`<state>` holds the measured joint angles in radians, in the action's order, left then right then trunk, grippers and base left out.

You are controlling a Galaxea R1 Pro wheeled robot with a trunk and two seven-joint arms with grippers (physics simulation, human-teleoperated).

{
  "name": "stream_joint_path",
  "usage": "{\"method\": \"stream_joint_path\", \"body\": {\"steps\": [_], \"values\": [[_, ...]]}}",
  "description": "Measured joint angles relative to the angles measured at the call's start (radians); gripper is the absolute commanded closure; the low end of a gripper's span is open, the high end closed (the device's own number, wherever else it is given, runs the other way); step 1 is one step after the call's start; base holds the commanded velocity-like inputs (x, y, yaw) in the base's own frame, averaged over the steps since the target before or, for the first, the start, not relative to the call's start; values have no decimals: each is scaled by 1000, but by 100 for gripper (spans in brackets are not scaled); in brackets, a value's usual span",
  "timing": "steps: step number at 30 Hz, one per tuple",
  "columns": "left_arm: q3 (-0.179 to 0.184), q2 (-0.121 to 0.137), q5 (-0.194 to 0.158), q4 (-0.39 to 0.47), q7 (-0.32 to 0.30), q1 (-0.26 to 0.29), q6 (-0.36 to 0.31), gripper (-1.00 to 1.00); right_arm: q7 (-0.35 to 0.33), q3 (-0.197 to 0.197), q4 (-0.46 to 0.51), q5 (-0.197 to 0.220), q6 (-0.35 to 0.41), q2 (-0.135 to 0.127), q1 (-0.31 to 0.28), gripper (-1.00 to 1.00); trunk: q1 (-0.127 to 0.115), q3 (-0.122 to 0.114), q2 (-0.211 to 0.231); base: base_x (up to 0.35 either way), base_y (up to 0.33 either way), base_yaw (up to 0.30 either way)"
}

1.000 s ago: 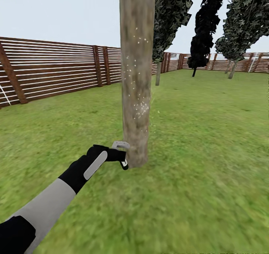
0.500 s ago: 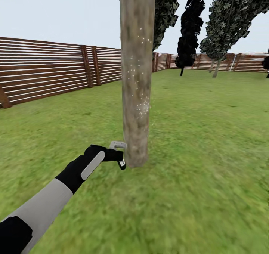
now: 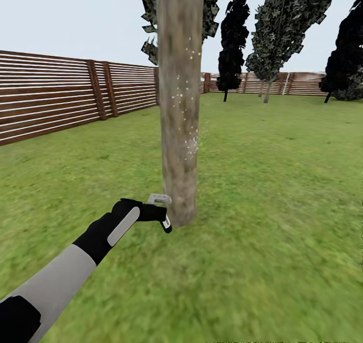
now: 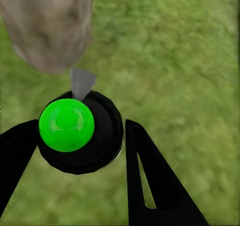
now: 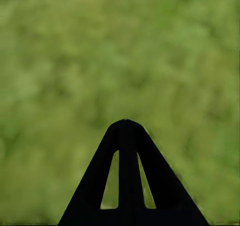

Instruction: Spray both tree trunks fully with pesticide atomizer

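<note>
Pesticide atomizer (image 3: 165, 224) beside tree trunk (image 3: 179, 106)

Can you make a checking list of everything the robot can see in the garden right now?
Surface: green lawn, grassy all round the tree.
Job's things: tree trunk stands upright just ahead; white pesticide specks dot its middle part, while its foot looks bare. The pesticide atomizer, black with a green top, sits between the left fingers with its grey nozzle toward the trunk.
Clutter: nothing seen.
Grippers: left gripper is low beside the trunk's foot, shut on the atomizer. Right gripper is shut, holding nothing, over grass.
Cables: nothing seen.
Surroundings: brown slatted fence along the lawn's edge; further trees at the back, pale sky.
</note>
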<state>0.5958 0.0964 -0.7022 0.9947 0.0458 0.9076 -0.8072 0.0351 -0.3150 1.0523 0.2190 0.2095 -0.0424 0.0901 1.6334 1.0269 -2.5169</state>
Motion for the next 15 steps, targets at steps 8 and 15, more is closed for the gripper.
{"method": "stream_joint_path", "body": {"steps": [8, 15], "values": [[1, 22, -2, 2, -19, 0, -1, 100, -2, 1, 0, -1, 0, 4, 15, 100, 0, 0, 0, 0, 331, -171], [2, 25, -3, 3, -20, -2, -1, 100, -2, 1, 1, -2, 0, 5, 20, 100, 0, 0, 0, 0, 333, -131]]}}
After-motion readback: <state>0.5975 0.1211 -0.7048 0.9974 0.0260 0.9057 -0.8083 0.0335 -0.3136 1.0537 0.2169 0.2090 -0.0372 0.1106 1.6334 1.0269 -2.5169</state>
